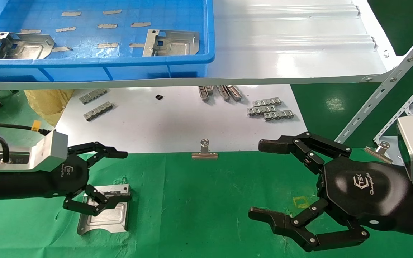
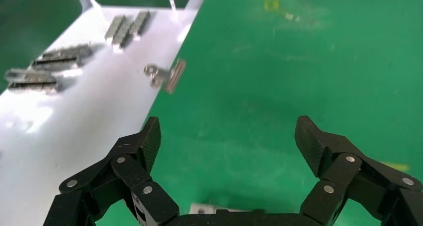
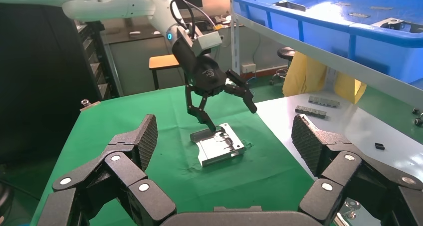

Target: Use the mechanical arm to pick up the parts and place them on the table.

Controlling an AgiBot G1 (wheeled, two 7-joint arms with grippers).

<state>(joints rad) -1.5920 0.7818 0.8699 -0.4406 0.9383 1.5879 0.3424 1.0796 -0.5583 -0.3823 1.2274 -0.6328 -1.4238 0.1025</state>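
In the head view, one part (image 1: 104,214) is seen lying flat on the green tabletop (image 1: 192,200), directly under the left gripper (image 1: 100,179), whose fingers are spread apart; the lower finger appears to overlap the plate's upper edge, though contact cannot be confirmed. Two more parts (image 1: 172,43) remain in the blue bin (image 1: 120,66) on the shelf above, up and forward of the left gripper, which is judged much nearer to them than the right gripper (image 1: 264,179). The latter is held open over bare cloth, well apart from every plate.

In the left wrist view, the left gripper (image 2: 227,141) is shown open, with only a sliver of the plate (image 2: 207,207) visible between the finger bases.

In the right wrist view, the right gripper (image 3: 224,136) is open, and beyond it the plate (image 3: 219,146) is seen flat beneath the left gripper's (image 3: 227,111) spread fingers, released or nearly so.
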